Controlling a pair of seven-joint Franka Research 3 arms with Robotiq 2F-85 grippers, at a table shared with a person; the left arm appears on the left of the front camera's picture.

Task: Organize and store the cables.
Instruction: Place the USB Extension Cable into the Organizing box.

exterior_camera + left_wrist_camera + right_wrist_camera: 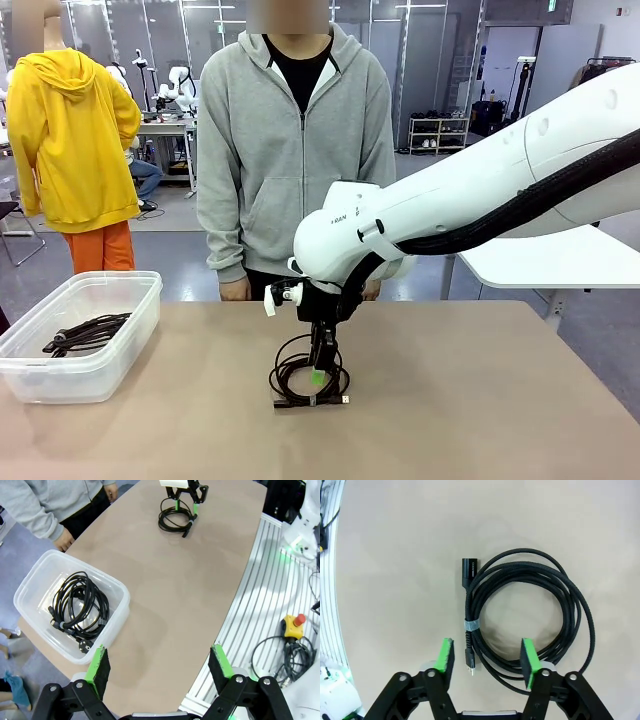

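Note:
One coiled black cable [285, 372] lies flat on the brown table, near its middle. My right gripper [322, 368] points straight down at it, open. In the right wrist view the right gripper [486, 645] straddles the tied side of the cable [470, 625], with its plugs between the green pads and nothing gripped. More cables [88, 332] lie in the clear plastic box [100, 280] at the left. My left gripper [159, 652] hangs open high above the table's near edge, beside the box [120, 592] with cables [75, 607]; the right gripper [186, 505] and the coiled cable [172, 521] show farther off.
A person in a grey hoodie stands at the far edge, a hand [235, 290] by the table. Another person in yellow stands behind at the left. Beside the table runs a metal rail with a red stop button [294, 622].

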